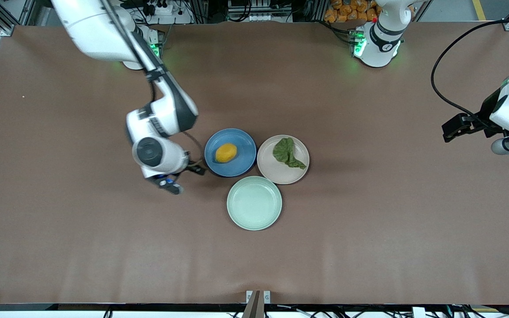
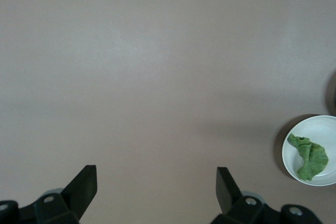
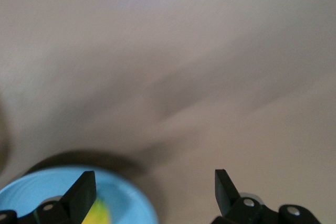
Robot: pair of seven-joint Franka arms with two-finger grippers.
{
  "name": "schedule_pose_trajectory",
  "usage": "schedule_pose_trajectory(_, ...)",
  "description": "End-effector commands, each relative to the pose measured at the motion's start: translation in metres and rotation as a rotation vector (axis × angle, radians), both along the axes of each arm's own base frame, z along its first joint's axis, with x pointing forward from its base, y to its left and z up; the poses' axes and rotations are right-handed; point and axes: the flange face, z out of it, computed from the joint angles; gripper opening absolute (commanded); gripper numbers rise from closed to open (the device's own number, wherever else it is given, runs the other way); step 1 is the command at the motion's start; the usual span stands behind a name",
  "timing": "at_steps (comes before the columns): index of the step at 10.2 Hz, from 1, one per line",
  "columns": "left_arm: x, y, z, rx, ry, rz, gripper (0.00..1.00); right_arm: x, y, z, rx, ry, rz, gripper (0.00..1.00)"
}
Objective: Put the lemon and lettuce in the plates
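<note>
The right end effector (image 1: pixel 184 174) is hovering just above the counter (image 1: pixel 60 221), beside the blue plate (image 1: pixel 241 143) toward the right arm's end, with its fingers (image 3: pixel 84 190) spread wide and gripping nothing. The lemon (image 1: pixel 226 153) is lying in the middle of the blue plate, apart from those fingers; in the right wrist view it is showing as a yellow blur (image 3: pixel 97 214) on the blue plate (image 3: pixel 31 192).

The pink-beige plate (image 1: pixel 272 170) is sitting just beside the blue one, toward the left arm's end, and the lettuce (image 1: pixel 287 153) is resting in it, its pointed tail lying toward the plate's rim. The mint green plate (image 1: pixel 254 203) is sitting nearer to the front camera, nestled against both other plates.

The left arm is waiting, its end effector (image 1: pixel 457 127) hanging over bare counter near the left arm's end, well apart from the plates, fingers (image 2: pixel 84 187) standing wide apart and holding nothing.
</note>
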Motion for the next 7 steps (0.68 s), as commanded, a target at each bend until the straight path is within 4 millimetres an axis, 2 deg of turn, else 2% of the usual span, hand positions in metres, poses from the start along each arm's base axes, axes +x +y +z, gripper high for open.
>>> schedule_pose_trajectory(1,-0.014,-0.002,0.017,-0.009,-0.014,-0.010,1.00,0.019,-0.076,0.007,0.031,0.010,0.101,1.00)
schedule_pose_trajectory(4,-0.018,0.002,0.024,-0.051,-0.020,0.002,1.00,0.047,-0.195,0.000,0.084,-0.042,0.249,1.00)
schedule_pose_trajectory(5,-0.018,0.002,0.024,-0.082,-0.017,0.002,1.00,0.052,-0.219,0.000,0.089,-0.072,0.293,1.00)
schedule_pose_trajectory(6,-0.018,0.002,0.024,-0.088,-0.016,0.001,1.00,0.055,-0.230,0.002,0.070,-0.094,0.331,1.00)
schedule_pose_trajectory(7,-0.020,0.000,0.028,-0.101,-0.021,-0.001,1.00,0.055,-0.231,0.007,0.045,-0.103,0.357,1.00)
